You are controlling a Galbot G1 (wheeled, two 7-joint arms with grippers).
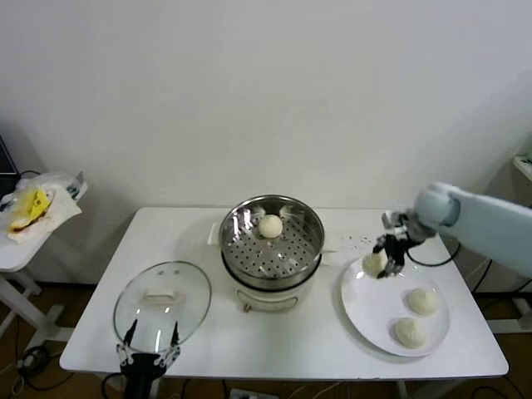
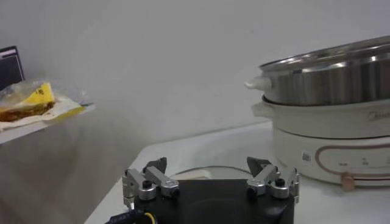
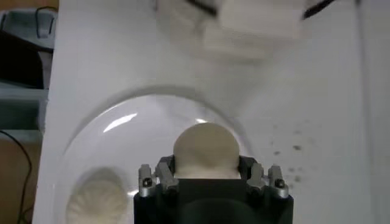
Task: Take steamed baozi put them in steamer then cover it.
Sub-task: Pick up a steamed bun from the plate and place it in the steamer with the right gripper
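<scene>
Above the white plate's (image 1: 359, 312) near-steamer edge, one steamed baozi (image 1: 372, 263) clamped between the right gripper's (image 1: 384, 259) fingers; two more buns (image 1: 421, 301) resting on that plate, a fourth (image 1: 270, 225) inside the steamer (image 1: 271, 264) at table centre. Left of it, flat on the table (image 1: 100, 332), the cover (image 1: 163, 302). Just beside the lid's front rim, the left gripper (image 1: 148, 352), parked, jaws spread, gripping nothing.

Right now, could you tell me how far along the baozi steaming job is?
One baozi already sits in the steamer. The right gripper grips a second baozi at the plate; two more wait there. The glass cover lies off, near the idle left gripper.
</scene>
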